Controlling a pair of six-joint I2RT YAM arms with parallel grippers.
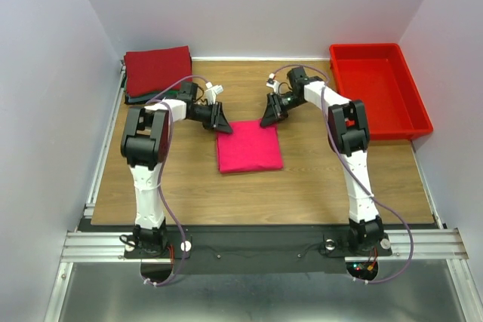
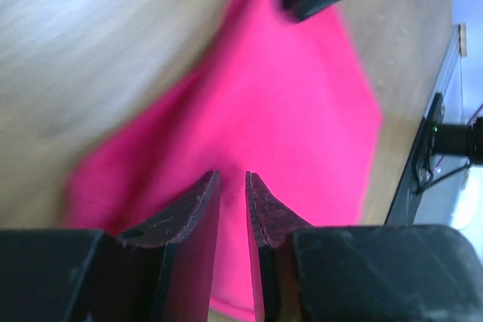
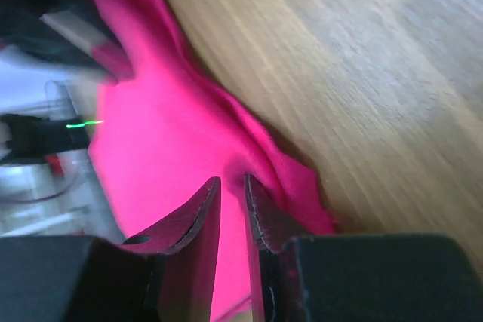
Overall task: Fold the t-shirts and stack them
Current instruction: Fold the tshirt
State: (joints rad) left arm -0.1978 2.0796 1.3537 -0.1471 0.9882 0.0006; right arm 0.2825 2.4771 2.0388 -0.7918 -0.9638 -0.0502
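Wooden tabletop, white walls around: I see both claws low at the far edge of the folded pink t-shirt, with the left gripper at one far corner and the right gripper at the other. Each claw's jaws stand a narrow slit apart over pink cloth; I cannot tell whether either pinches it. A dark red folded t-shirt tops 1 pile behind the left claw. A red bin sits outboard of the right claw.

Smeared by blur in both wrist views: pink shirt and worktop grain. Cannot tell whether cloth sits pinched between the left fingers or the right fingers. From above, fingertips too small to read. At the worktop's far left corner, mostly hidden under the dark red shirt: rest of the pile, thin edges only.
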